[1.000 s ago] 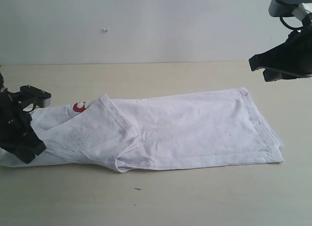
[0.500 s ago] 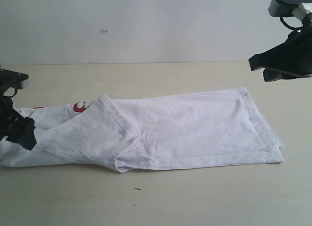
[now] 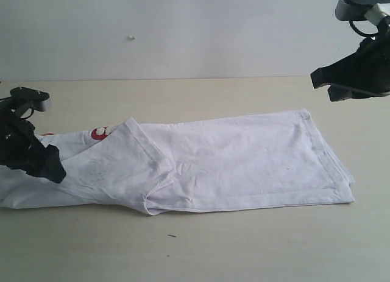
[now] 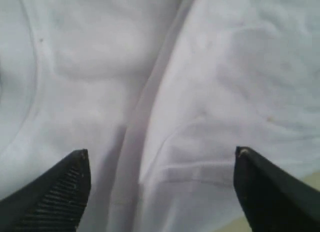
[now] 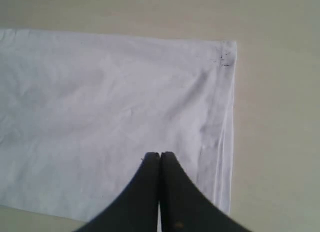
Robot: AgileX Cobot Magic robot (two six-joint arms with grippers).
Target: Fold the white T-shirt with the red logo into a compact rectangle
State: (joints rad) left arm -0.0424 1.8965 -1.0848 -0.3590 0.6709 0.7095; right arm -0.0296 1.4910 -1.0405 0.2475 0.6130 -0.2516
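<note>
We record one shirt (image 3: pixel 231 163), white cotton, soft and lightly creased. It lies flat on the pale table (image 3: pixel 256 251) across the middle of the frame, already narrowed to a long band whose long axis runs left to right. The stitched hem is at the right end and a folded-over sleeve sits left of centre. Only a small red scrap of the logo (image 3: pixel 99 133) shows, at the left. The left claw (image 4: pixel 162 153) has its jaws apart and empty. It is low over the band's left end, with seams and folds beneath it, and we cannot tell whether it touches. The right claw (image 5: pixel 159 156) has its jaws pressed together and empty, raised at the upper right beyond the hem. We judge the left arm nearer, with the shirt stretching away to its right, so an end-to-end fold would begin there.
</note>
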